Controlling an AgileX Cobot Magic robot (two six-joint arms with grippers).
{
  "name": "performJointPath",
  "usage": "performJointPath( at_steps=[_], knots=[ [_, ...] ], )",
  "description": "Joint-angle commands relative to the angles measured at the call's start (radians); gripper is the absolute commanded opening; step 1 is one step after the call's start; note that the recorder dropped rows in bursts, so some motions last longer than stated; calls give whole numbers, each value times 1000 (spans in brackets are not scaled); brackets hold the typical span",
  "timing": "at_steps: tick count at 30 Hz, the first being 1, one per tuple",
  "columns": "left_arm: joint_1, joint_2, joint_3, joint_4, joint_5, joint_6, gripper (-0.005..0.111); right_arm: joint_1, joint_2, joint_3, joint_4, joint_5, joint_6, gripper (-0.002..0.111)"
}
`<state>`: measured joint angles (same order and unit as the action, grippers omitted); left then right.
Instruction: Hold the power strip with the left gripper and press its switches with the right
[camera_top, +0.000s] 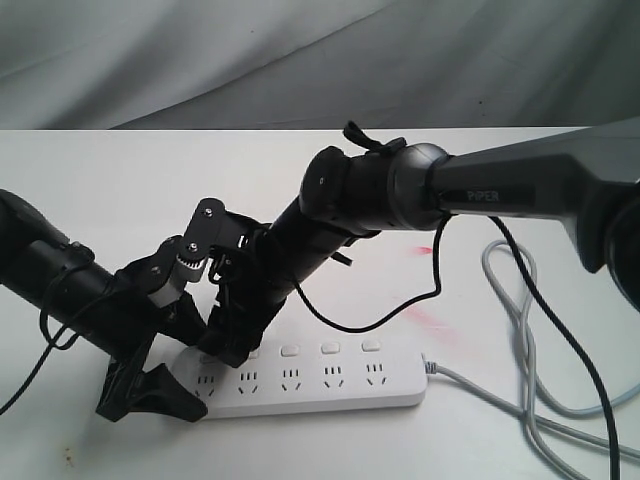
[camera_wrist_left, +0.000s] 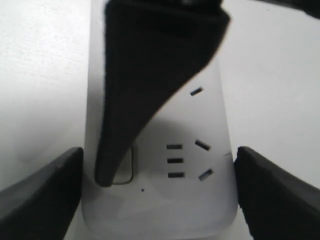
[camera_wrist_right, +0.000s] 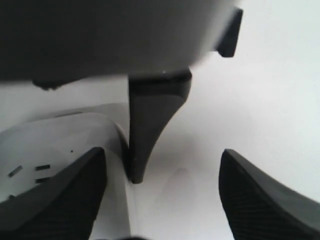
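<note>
The white power strip (camera_top: 330, 385) lies along the table's front, with its grey cord (camera_top: 520, 405) leaving at the right. My left gripper (camera_top: 160, 385) is shut on the strip's left end; the strip (camera_wrist_left: 165, 210) sits between both fingers (camera_wrist_left: 40, 200). My right gripper (camera_top: 232, 345), on the PIPER arm, reaches across to that same end and stands open. One of its fingers (camera_wrist_left: 145, 75) has its tip down on the end switch (camera_wrist_left: 126, 171). Three more switches (camera_top: 329, 348) show uncovered. In the right wrist view the right gripper (camera_wrist_right: 161, 152) straddles the strip's edge (camera_wrist_right: 65, 132).
The grey cord loops over the table at the right (camera_top: 510, 270). A loose black cable (camera_top: 400, 305) hangs from the right arm above the strip. Faint red marks (camera_top: 432, 322) are on the white tabletop. A grey cloth backdrop (camera_top: 300, 60) hangs behind the table.
</note>
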<state>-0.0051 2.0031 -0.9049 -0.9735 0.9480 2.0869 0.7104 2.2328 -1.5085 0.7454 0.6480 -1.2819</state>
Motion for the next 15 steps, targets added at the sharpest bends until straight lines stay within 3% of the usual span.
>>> performJointPath(
  at_steps=[1, 15],
  knots=[
    [-5, 0, -2, 15, -7, 6, 0, 38, 28, 11, -125, -23, -17, 60],
    [-5, 0, -2, 15, -7, 6, 0, 38, 34, 11, -122, -21, -17, 60]
  ],
)
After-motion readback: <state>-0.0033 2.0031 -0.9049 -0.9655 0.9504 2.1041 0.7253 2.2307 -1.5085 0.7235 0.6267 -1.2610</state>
